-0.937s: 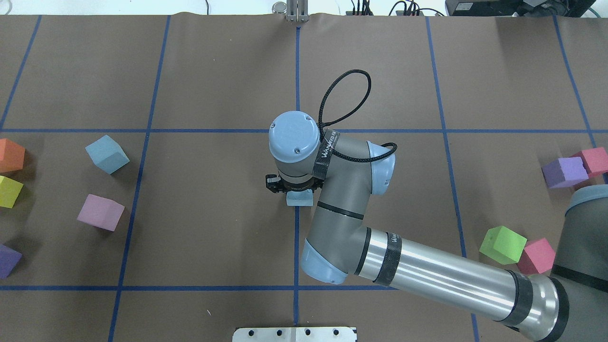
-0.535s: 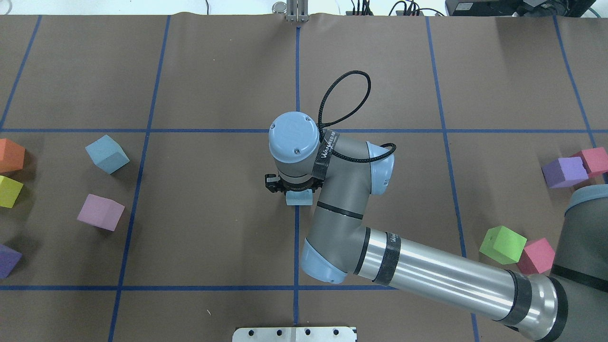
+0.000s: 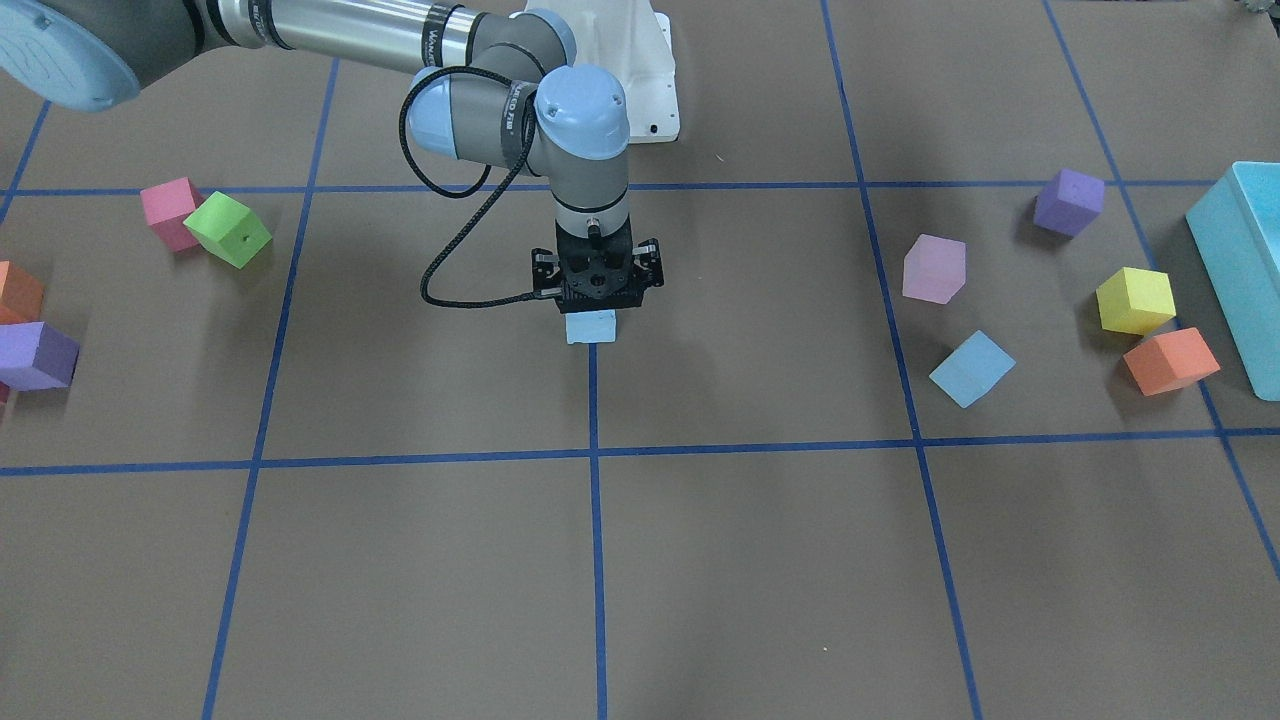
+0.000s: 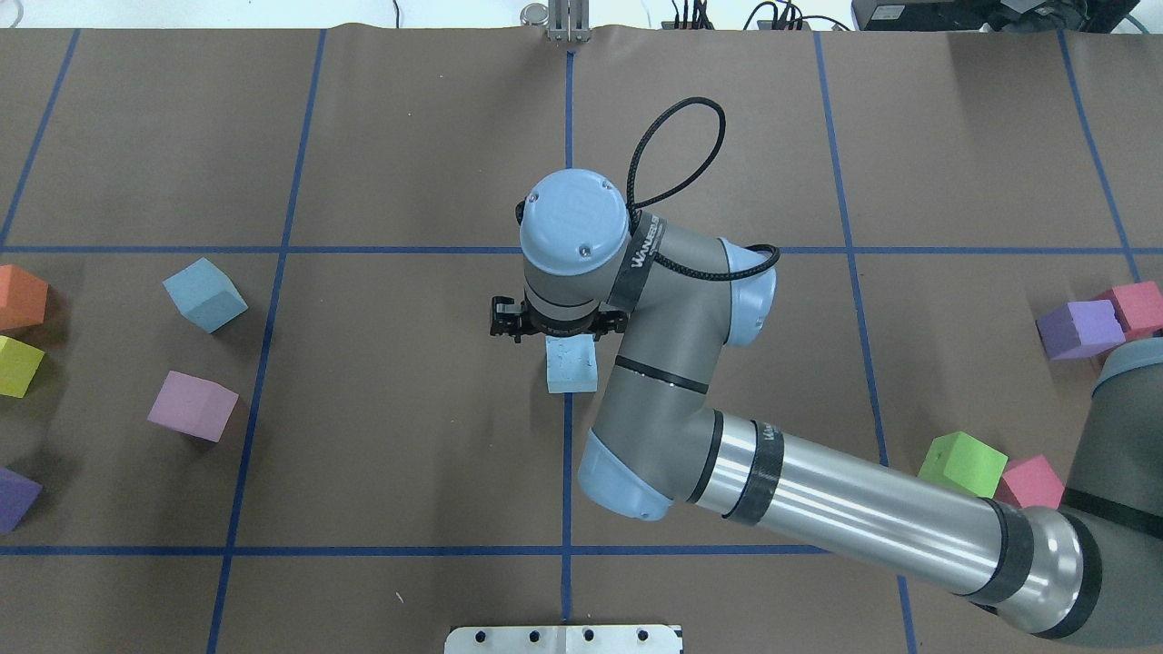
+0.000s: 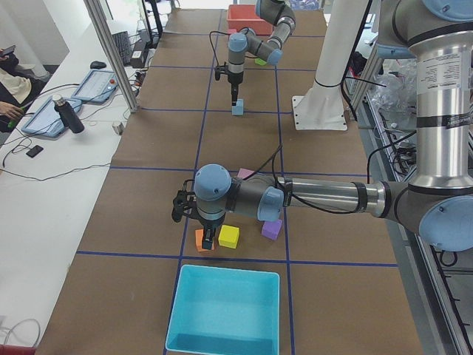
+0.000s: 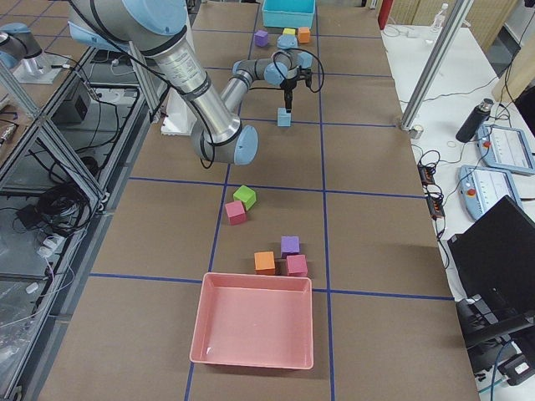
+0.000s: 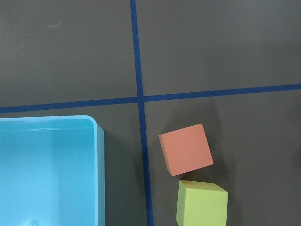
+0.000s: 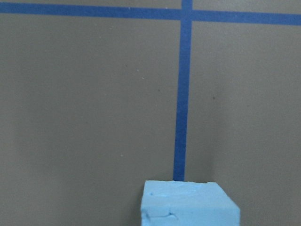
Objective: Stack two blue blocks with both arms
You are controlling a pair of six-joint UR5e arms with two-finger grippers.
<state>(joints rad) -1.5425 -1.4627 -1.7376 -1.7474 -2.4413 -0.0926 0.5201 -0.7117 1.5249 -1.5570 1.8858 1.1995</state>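
One blue block (image 4: 571, 365) sits on the centre tape line; it also shows in the front view (image 3: 591, 326) and at the bottom of the right wrist view (image 8: 189, 203). My right gripper (image 4: 556, 334) hangs just above it (image 3: 597, 300), jaws apart and empty. The second blue block (image 4: 204, 294) lies tilted on the left side of the table (image 3: 972, 368), untouched. My left gripper (image 5: 208, 238) hovers over an orange cube (image 7: 186, 149) and a yellow cube (image 7: 201, 203); I cannot tell whether it is open or shut.
A pink cube (image 4: 192, 406), an orange cube (image 4: 20, 297), a yellow cube (image 4: 18, 366) and a purple cube (image 4: 15, 498) lie at the left. A teal box (image 3: 1240, 270) stands beyond them. Green (image 4: 961, 468), pink (image 4: 1031, 481) and purple (image 4: 1079, 329) cubes lie at the right.
My right gripper has risen and shifted slightly toward the far side, uncovering the centre blue block, which stays on the table. The other cubes have not moved.
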